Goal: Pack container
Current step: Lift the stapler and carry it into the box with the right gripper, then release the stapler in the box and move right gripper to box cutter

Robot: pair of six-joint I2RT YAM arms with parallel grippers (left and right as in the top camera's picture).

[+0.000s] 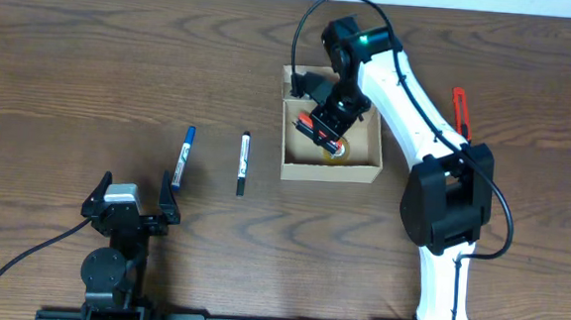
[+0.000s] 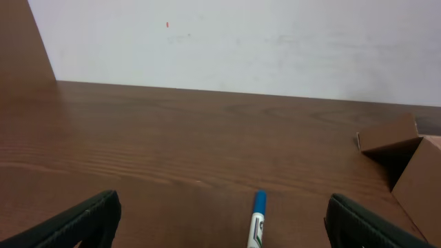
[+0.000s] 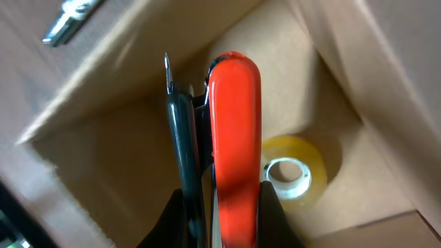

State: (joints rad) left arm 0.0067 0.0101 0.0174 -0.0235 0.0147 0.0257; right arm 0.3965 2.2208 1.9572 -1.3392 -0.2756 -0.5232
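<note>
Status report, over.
Left gripper open, by blue marker. Right gripper shut on red item, over container. Tape roll inside. Nothing blocking.

A box (image 1: pixel 361 171) right of centre on the table (image 1: pixel 93 59).
A tape roll (image 1: pixel 337 149) lies inside the box near its front wall. The right gripper (image 1: pixel 323 125) hangs over the box with a held red-and-black tool. Left of the box lies the inner marker (image 1: pixel 244 163) and, further left and apart, the outer marker (image 1: pixel 183 157). The left gripper (image 1: pixel 132 198) sits in front of the outer marker. A red cutter (image 1: pixel 460 109) lies right of the box, beyond the arm.
</note>
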